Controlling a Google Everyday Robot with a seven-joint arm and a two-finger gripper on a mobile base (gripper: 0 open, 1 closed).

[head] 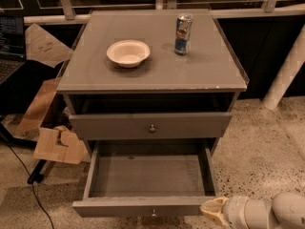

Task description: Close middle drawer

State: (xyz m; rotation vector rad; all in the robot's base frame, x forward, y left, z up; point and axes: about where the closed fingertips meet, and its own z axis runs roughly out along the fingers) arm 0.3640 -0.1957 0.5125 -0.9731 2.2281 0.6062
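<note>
The middle drawer (147, 175) is a long shallow grey box, pulled far out of the grey cabinet (157, 75) toward me and empty inside. Its low slim front panel (119, 207) carries a small round metal knob (153, 213). My gripper (212, 211), cream-tipped on a white arm, is at the bottom right. It sits right beside the right end of that front panel, at about the same height. Above it is a drawer with a taller front panel (119, 125) and its own knob (152, 128), only slightly out.
A white bowl (127, 53) and a drink can (183, 34) stand on the cabinet top. Cardboard pieces (57, 144) and a black cable (28, 180) lie on the floor at left. A white post (286, 75) leans at the right.
</note>
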